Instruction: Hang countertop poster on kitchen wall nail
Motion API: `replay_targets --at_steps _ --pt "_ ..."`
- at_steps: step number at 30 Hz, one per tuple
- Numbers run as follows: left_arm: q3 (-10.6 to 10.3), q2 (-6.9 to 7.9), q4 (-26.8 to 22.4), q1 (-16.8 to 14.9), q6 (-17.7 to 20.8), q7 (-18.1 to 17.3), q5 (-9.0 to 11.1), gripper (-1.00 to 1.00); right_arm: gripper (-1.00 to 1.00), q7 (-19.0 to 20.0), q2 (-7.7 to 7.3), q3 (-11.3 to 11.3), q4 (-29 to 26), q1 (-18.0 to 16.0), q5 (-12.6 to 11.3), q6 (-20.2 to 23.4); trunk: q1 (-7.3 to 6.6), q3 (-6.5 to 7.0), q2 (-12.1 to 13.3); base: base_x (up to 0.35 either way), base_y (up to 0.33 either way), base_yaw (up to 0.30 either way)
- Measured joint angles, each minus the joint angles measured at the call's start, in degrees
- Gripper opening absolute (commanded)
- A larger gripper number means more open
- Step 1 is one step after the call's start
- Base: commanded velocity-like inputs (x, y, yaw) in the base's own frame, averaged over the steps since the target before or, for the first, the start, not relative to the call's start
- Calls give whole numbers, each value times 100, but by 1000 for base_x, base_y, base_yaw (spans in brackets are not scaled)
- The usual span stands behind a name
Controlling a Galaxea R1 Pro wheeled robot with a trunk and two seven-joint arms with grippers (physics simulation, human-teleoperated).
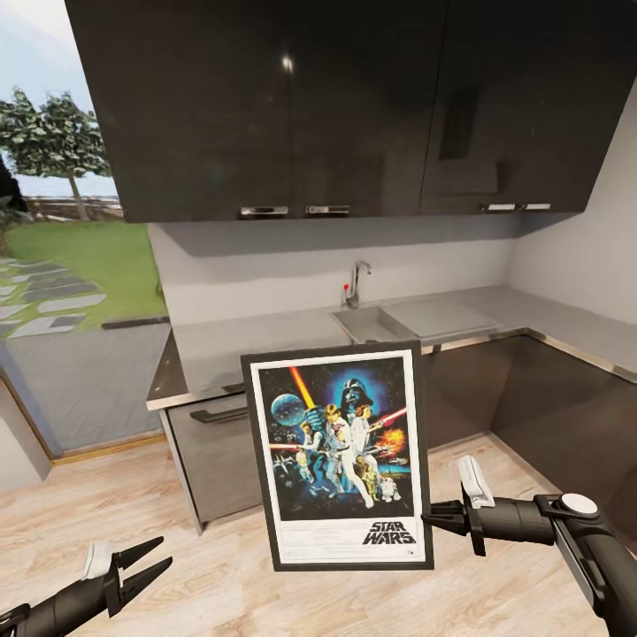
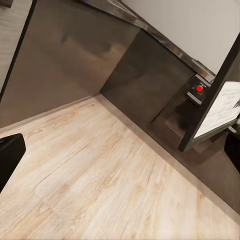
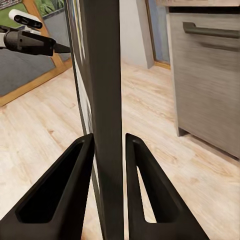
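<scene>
The poster (image 1: 336, 456), black-framed with a white border and the STAR WARS logo, hangs upright in the air in front of the kitchen countertop (image 1: 248, 341). My right gripper (image 1: 433, 518) is shut on the poster's right edge. In the right wrist view the frame's edge (image 3: 102, 100) runs between both fingers (image 3: 60, 200), which press on it from either side. My left gripper (image 1: 146, 562) is open and holds nothing, low above the floor to the left of the poster. A strip of the poster (image 2: 225, 107) shows in the left wrist view.
Behind the poster the countertop holds a recessed sink (image 1: 372, 323) and a chrome tap (image 1: 356, 283). Dark upper cabinets (image 1: 336, 106) hang above, dark lower cabinets (image 1: 548, 416) stand right. A glass wall (image 1: 71, 265) to the garden is at left. Wooden floor (image 1: 221, 575) lies below.
</scene>
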Motion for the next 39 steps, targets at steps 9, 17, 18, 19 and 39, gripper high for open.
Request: replay_targets --at_steps 9,17,18,19,39 --pt "0 3 1 0 0 0 0 100 -100 0 -1 0 0 0 -5 -1 -198 162 362 0 0 0" --pt "0 1 2 0 0 1 0 100 -100 0 0 0 0 0 -5 -1 -374 306 683 0 0 0" --pt "0 1 2 0 0 0 0 100 -100 0 0 0 0 0 -5 -1 -396 324 724 0 0 0" --pt "0 1 1 0 0 0 0 100 -100 0 0 0 0 0 -5 -1 -418 343 764 0 0 0" --pt "0 0 4 1 0 -1 0 100 -100 0 6 0 0 1 -5 -1 -859 704 1569 0 0 0"
